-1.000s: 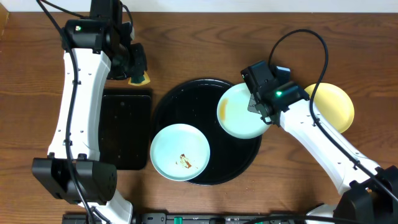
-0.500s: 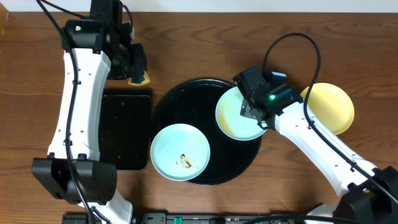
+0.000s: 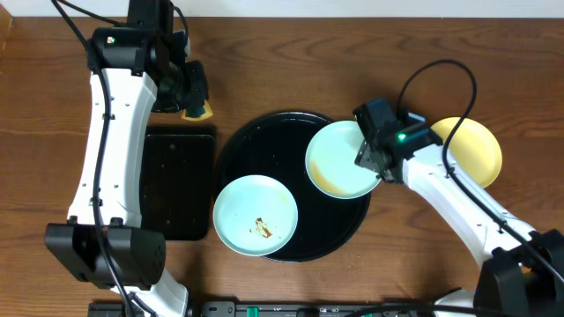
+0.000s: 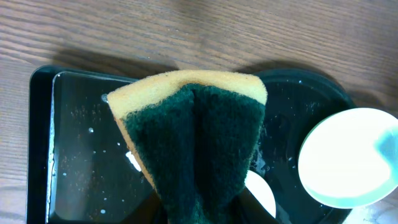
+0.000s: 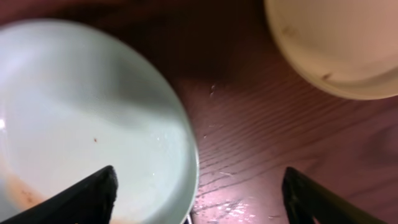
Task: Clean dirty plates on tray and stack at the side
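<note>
The round black tray (image 3: 291,132) holds a light blue plate (image 3: 256,214) with a brown smear at its front left. A second light blue plate (image 3: 339,158), brownish along one edge, lies across the tray's right rim. My right gripper (image 3: 374,157) hangs open over that plate's right edge. In the right wrist view the plate (image 5: 81,118) has its rim between the spread fingers (image 5: 93,196), with nothing gripped. A pale yellow plate (image 3: 473,150) sits on the table to the right. My left gripper (image 3: 192,95) is shut on a yellow-green sponge (image 4: 193,137), far left.
A smaller black rectangular tray (image 3: 179,185), wet with droplets, lies left of the round tray, below the sponge. Bare wooden table (image 5: 267,130) separates the blue plate from the yellow plate (image 5: 336,43). The right arm's cable (image 3: 441,75) loops above it.
My right gripper has opened and let go of the light blue plate at the tray's right rim, and moved down slightly. The left arm has not moved.
</note>
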`<state>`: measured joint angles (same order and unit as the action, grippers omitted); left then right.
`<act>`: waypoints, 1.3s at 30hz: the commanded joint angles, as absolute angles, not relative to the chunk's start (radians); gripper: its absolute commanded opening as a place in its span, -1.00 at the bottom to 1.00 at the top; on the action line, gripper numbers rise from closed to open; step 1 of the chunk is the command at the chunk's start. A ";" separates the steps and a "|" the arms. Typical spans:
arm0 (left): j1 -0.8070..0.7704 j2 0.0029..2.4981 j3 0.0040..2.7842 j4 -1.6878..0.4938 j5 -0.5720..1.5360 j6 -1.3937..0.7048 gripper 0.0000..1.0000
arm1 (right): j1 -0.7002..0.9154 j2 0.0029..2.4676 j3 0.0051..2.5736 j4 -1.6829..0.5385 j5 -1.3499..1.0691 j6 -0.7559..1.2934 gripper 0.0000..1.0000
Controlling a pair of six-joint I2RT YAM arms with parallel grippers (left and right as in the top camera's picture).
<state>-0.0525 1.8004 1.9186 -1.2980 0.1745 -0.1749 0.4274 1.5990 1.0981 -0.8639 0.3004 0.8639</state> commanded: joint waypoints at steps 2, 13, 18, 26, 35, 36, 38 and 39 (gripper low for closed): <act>-0.049 1.803 1.928 -1.298 0.176 -0.154 -0.48 | 0.430 1.589 1.028 -0.806 0.235 0.886 0.40; -0.049 1.803 1.929 -1.303 0.176 -0.153 -0.47 | 0.430 1.589 0.974 -0.762 0.227 0.921 0.28; -0.049 1.803 1.929 -1.303 0.176 -0.153 -0.47 | 0.430 1.589 0.949 -0.728 0.216 0.925 0.25; -0.049 1.803 1.929 -1.306 0.176 -0.153 -0.45 | 0.434 1.590 0.946 -0.678 0.216 0.928 -0.31; -0.049 1.803 1.929 -1.306 0.176 -0.150 -0.43 | 0.434 1.590 0.945 -0.665 0.216 0.931 -0.26; -0.049 1.803 1.929 -1.306 0.176 -0.150 -0.43 | 0.434 1.592 0.945 -0.665 0.216 0.931 -0.33; -0.049 1.803 1.929 -1.306 0.176 -0.150 -0.42 | 0.434 1.600 0.945 -0.664 0.216 0.932 -0.34; -0.049 1.803 1.929 -1.306 0.176 -0.150 -0.42 | 0.434 1.607 0.945 -0.665 0.216 0.937 -0.33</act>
